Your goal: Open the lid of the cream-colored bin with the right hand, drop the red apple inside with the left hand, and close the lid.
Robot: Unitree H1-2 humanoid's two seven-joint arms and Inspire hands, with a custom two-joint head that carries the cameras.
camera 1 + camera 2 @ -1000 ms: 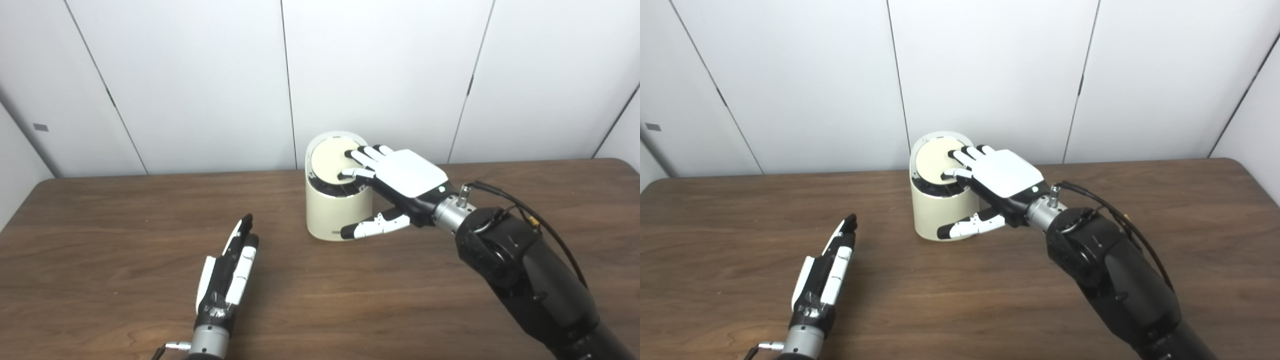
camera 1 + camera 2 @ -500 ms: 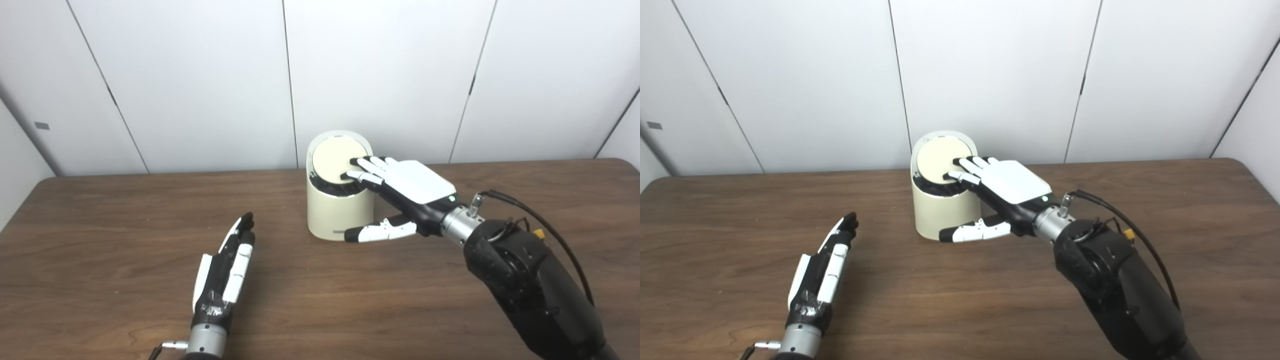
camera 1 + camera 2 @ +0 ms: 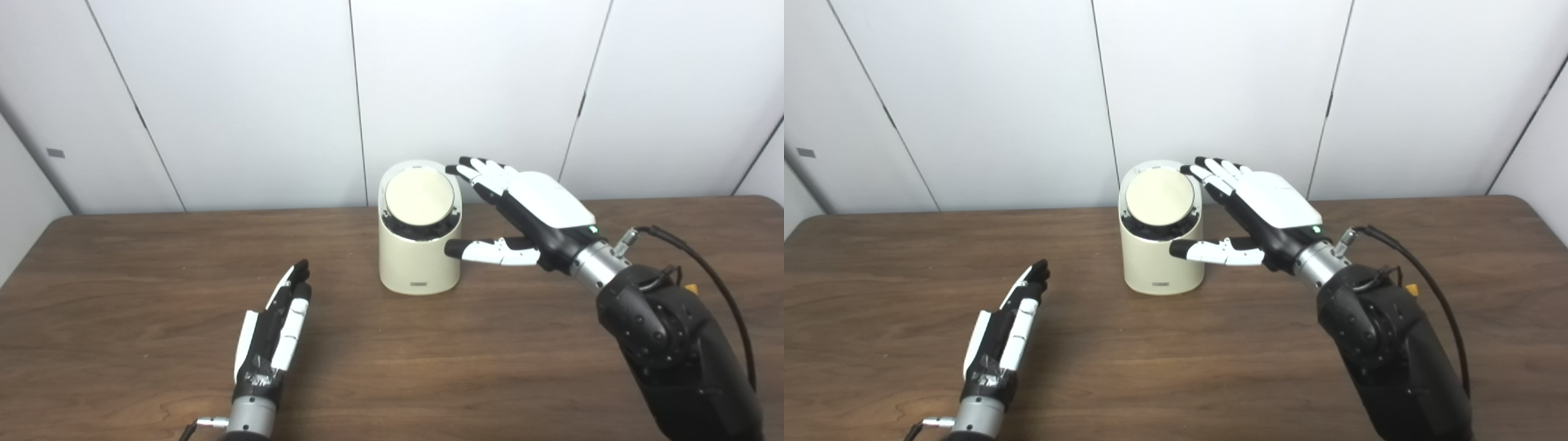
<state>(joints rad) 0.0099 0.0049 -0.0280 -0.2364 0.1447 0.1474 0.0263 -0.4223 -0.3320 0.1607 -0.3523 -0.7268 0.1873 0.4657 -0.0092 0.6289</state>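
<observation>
The brown wooden surface (image 3: 122, 257) runs wide, its rounded left corner showing at the far left, and its back edge meets the white panelled wall (image 3: 245, 92). A broad bare stretch lies along the left side and across the whole near half.

The left hand (image 3: 272, 334) lies low over the near-left part of the surface, edge-on, fingers straight and together, pointing away toward the wall and a little to the right. It is released and holds nothing. Open wood separates it from the bin on every side.

The cream-colored bin (image 3: 419, 260) stands upright near the back edge, about mid-width, its long axis vertical. Its round lid (image 3: 420, 197) sits in the top opening, tilted so its face looks forward and up; a dark gap shows under the lid's near rim. A small label shows low on the bin's front wall.

The right hand (image 3: 1268, 211) hangs just beside the bin's right side, spread and grasping nothing. Its fingers (image 3: 1213, 171) reach toward the lid's upper right rim; whether they touch it cannot be told. The thumb (image 3: 484, 250) points left at the bin's right wall, at or very near it. The right arm comes up from the lower right corner, with bare surface behind it out to the right edge.

The red apple is not visible in either view.
</observation>
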